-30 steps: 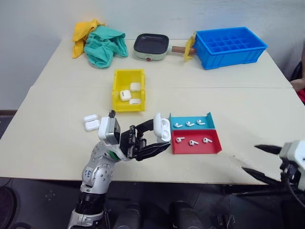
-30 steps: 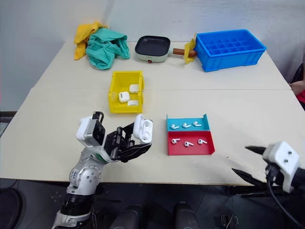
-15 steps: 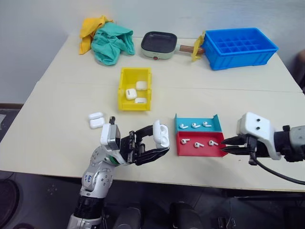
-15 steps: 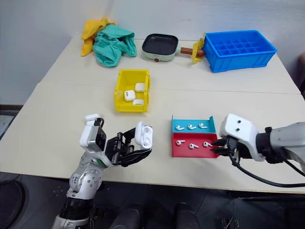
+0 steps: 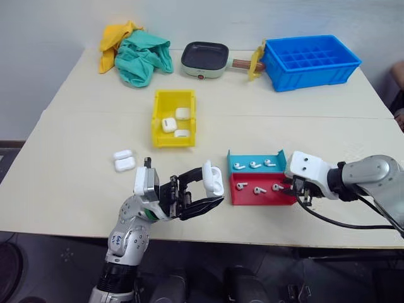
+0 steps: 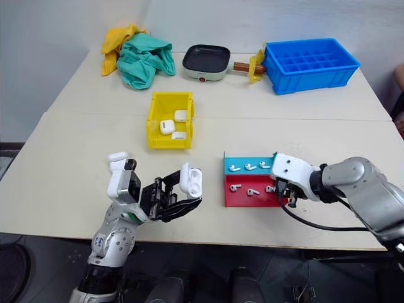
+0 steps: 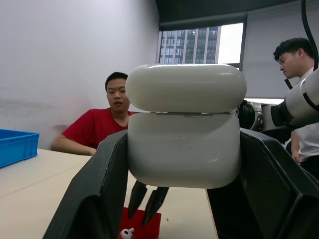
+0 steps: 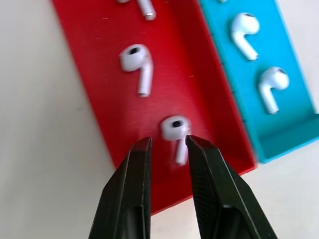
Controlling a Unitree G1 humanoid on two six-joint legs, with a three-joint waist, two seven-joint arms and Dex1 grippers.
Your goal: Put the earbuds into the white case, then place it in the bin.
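Note:
My left gripper [image 5: 203,189] is shut on the white case [image 5: 213,180] and holds it up over the table's front edge; the left wrist view has that case [image 7: 184,127] between the two black fingers. My right gripper [image 8: 167,142] points down into the red tray [image 5: 249,197], open by a narrow gap. The stem of one earbud [image 8: 175,130] lies in that gap, not pinched. More earbuds [image 5: 259,189] lie in the red tray and three [image 5: 255,165] in the teal tray [image 5: 252,156]. The yellow bin [image 5: 156,120] farther back holds three cases [image 5: 168,125].
One more white case lies open on the table left of my left arm. A blue gridded crate [image 5: 309,60], a small pan [image 5: 203,60] and crumpled cloths [image 5: 136,53] stand along the far edge. Two people [image 7: 107,124] are beyond the table.
My right arm has swung in from the right front corner to the red tray, and its fingers have narrowed from wide open. The left gripper has kept its place and grip on the case.

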